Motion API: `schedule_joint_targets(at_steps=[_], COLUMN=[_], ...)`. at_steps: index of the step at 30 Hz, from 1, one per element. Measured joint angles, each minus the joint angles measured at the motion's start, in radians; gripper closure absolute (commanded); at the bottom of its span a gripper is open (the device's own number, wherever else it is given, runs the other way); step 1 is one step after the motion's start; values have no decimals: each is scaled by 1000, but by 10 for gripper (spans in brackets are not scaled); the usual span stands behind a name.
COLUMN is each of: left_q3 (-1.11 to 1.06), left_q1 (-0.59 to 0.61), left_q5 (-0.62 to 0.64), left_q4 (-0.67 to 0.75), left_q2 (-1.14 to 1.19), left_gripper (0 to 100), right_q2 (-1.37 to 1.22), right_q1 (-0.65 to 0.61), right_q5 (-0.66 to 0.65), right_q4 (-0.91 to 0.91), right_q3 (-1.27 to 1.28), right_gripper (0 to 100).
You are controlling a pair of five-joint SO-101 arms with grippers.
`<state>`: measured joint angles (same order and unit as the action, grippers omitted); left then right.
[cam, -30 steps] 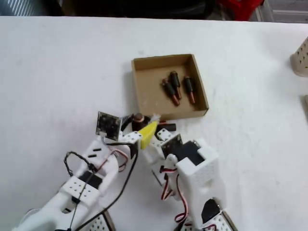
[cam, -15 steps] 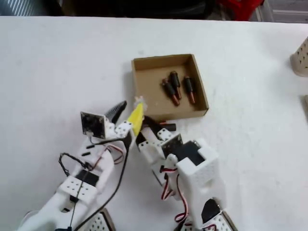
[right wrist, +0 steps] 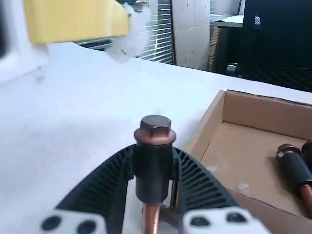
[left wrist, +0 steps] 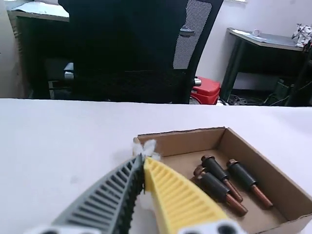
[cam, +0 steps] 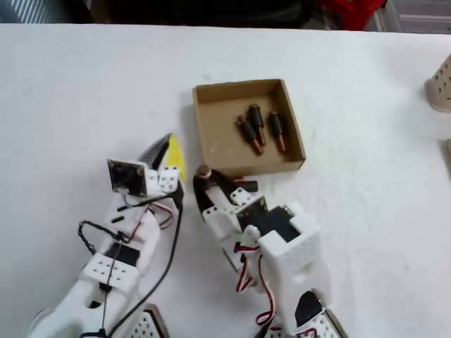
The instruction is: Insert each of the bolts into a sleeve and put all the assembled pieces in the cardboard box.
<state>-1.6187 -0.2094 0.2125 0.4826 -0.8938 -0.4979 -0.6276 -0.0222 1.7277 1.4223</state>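
The cardboard box (cam: 224, 137) lies at the table's middle and holds three assembled pieces (cam: 258, 127), dark sleeves with copper bolts (left wrist: 220, 178). Just off the box's near left corner my right gripper (cam: 205, 187) is shut on a dark sleeve with a copper bolt (right wrist: 154, 165) through it, standing upright with the hex head on top. My left gripper (cam: 164, 150) is to the left of that piece and apart from it. Its grey and yellow fingers (left wrist: 175, 195) meet at the tip with nothing between them, pointing toward the box (left wrist: 180, 140).
A beige perforated object (cam: 440, 84) stands at the table's right edge. The yellow finger of the left gripper (right wrist: 73, 19) is to the left of the right gripper's piece. White tabletop spreads to the left and beyond the box.
My left gripper has let go of the piece held by the right gripper, drawn back to the left and shut. The right gripper has stayed put with the sleeve and bolt.
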Motion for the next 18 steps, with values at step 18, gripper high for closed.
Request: schedule_joint_targets(at_steps=[18], left_q3=[-18], left_q1=[124], left_q5=[-29], left_q4=[-446], left_q2=[0], left_gripper=[977], right_q2=[0], right_q1=[0], right_q5=[0], right_q4=[0], right_q3=[3], right_gripper=[983])
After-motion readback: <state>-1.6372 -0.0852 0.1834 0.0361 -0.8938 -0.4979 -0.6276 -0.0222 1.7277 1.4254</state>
